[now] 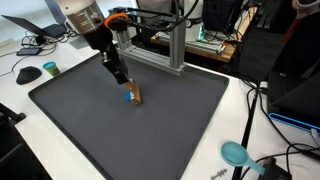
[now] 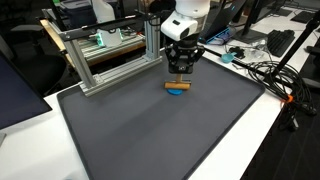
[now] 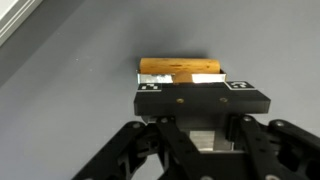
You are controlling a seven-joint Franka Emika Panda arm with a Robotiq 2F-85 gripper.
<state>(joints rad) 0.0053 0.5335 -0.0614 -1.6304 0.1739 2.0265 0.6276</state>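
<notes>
Here the tool point(image 3: 195, 95) is clamped on a tan wooden roller point(image 3: 180, 68) with a blue piece under it.

The mat point(image 1: 90, 115) is overlooked from different sides in both exterior views; the wrist view is aimed closely downward past the jaws

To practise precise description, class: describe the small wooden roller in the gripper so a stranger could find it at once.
Find the dark grey mat on the white table. Near its middle, held in the black gripper, is a small wooden roller. It is tan with a blue piece under it, unlike the teal object off the mat's corner.
</notes>
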